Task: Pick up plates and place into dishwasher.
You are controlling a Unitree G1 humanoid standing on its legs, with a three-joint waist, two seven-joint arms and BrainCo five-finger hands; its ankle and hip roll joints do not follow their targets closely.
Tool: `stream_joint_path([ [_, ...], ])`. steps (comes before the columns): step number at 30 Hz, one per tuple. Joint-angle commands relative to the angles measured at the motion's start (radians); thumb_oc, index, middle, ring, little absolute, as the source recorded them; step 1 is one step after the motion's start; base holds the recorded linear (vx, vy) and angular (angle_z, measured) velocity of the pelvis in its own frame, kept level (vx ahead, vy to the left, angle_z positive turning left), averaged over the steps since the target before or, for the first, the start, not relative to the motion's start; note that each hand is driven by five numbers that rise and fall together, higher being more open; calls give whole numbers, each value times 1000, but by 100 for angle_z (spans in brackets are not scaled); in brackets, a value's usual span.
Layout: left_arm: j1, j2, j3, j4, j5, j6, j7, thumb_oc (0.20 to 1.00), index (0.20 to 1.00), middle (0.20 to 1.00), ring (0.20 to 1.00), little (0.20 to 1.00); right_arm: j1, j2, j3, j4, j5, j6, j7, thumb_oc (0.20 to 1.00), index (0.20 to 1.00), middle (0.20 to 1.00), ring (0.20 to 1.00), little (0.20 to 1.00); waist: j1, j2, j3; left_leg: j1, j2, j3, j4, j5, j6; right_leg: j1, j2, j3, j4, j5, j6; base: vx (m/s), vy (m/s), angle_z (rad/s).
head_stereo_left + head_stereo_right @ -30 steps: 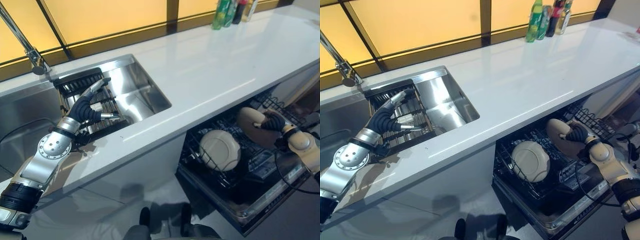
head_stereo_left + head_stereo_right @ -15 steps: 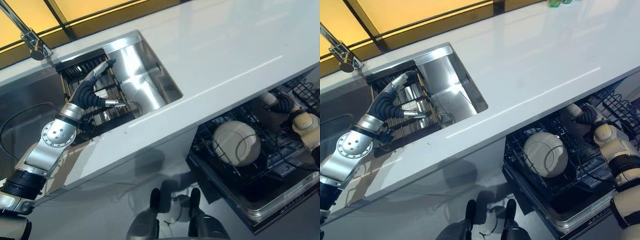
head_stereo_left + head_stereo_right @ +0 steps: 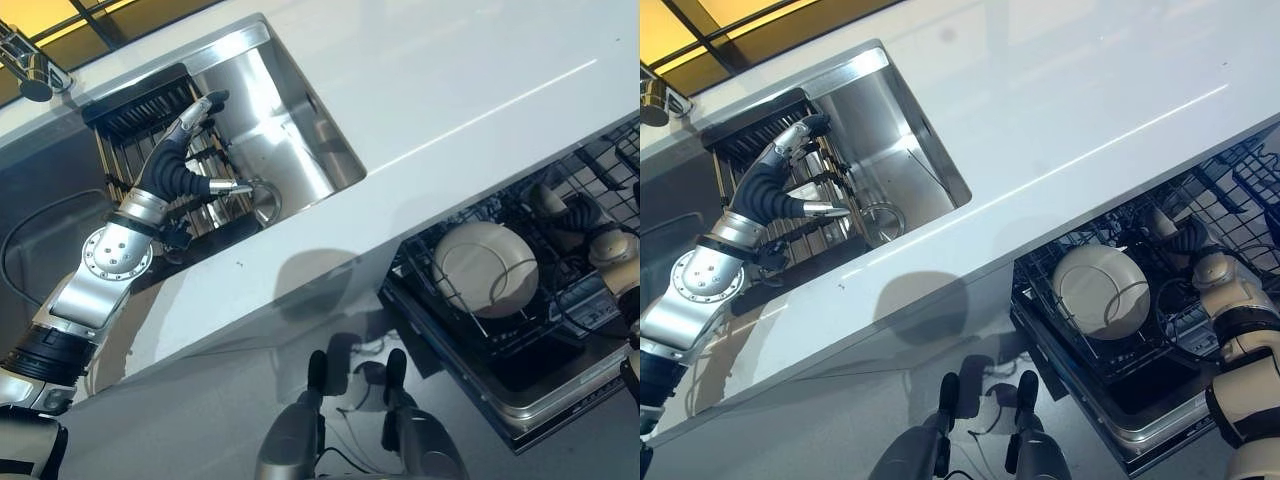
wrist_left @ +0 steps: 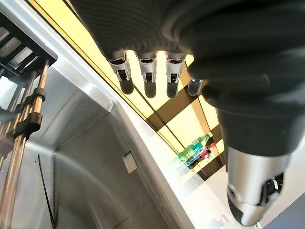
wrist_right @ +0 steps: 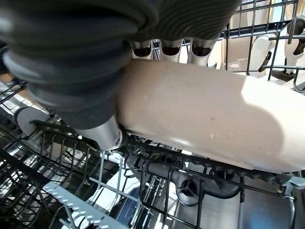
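The right hand (image 5: 119,52) is down in the dishwasher's lower rack (image 3: 470,330), at about three o'clock in the head views, with its fingers over the far face and its thumb against the near face of a cream plate (image 5: 214,119), so the hand is closed on that plate. In the right wrist view the plate stands on edge among the black wire tines, its lower rim at or just above the wires; whether it already rests on them cannot be told. In the left eye view this held plate (image 3: 548,203) shows only as a small pale patch just beside the dark ribbed cover of the right hand (image 3: 585,215). A second cream plate (image 3: 485,268) already leans upright in the rack toward nine o'clock of the held one, near it but apart. The left hand (image 3: 185,165) hangs over the steel sink (image 3: 290,130) at about ten o'clock, holding nothing, its fingers spread and nearly straight, the thumb pointing toward three o'clock above a dark slatted drying rack (image 3: 140,115) set in the sink. The left wrist view shows the same wide hand (image 4: 147,71) with the bare sink wall beyond it. The white worktop (image 3: 450,80) runs between the sink and the open dishwasher.
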Motion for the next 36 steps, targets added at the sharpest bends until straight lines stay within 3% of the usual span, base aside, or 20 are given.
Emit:
stream_joint_path([
  [1, -80, 20, -26, -55, -42, -28, 21, 1000, 1000, 1000, 1000, 1000, -86, 17, 28, 18, 44, -25, -51, 1000, 1000, 1000, 1000, 1000, 2, -24, 4, -34, -60, 45, 1, -28, 20, -1, -40, -4, 19, -42, 67, -5, 34, -1],
  [9, -9, -6, 14, -80, -75, -18, 8, 1000, 1000, 1000, 1000, 1000, 9, -19, -92, -133, 105, -57, -221, 1000, 1000, 1000, 1000, 1000, -15, -44, -30, 10, -65, 56, 5, -44, 26, 32, -33, 4, 19, -45, 65, 17, 47, 0],
  [12, 73, -43, 57, -99, -66, -28, 16, 1000, 1000, 1000, 1000, 1000, 136, -38, -189, -281, 95, -58, -333, 1000, 1000, 1000, 1000, 1000, -34, -61, -58, 38, -65, 67, 13, -58, 31, 57, -29, 16, 19, -49, 65, 72, 85, 1],
  [17, 178, -106, 114, -121, -40, -21, 6, 1000, 1000, 1000, 1000, 1000, 356, -17, -378, -481, 63, -78, -404, 1000, 1000, 1000, 1000, 1000, -66, -84, -100, 79, -63, 86, 31, -84, 43, 95, -22, 45, 25, -61, 63, 91, 74, -6],
  [27, 260, -201, 160, -110, 17, -15, -22, 1000, 1000, 1000, 1000, 1000, 633, 130, -620, -698, 159, -175, -399, 1000, 1000, 1000, 1000, 1000, -109, -101, -168, 148, -59, 126, 55, -129, 59, 155, -17, 93, 29, -80, 69, 80, 54, -21],
  [29, 261, -214, 159, -107, 18, -13, -29, 1000, 1000, 1000, 1000, 1000, 648, 165, -625, -668, 217, -173, -397, 1000, 1000, 1000, 1000, 1000, -108, -99, -178, 157, -61, 129, 59, -135, 62, 163, -20, 94, 36, -87, 70, 58, 44, -9],
  [36, 267, -260, 131, -111, 6, 10, -82, 1000, 1000, 1000, 1000, 1000, 600, 285, -588, -402, 526, -220, -225, 1000, 1000, 1000, 1000, 1000, -66, -81, -174, 150, -70, 119, 180, -181, 67, 191, -50, 64, 107, -122, 53, 86, 18, 0],
])
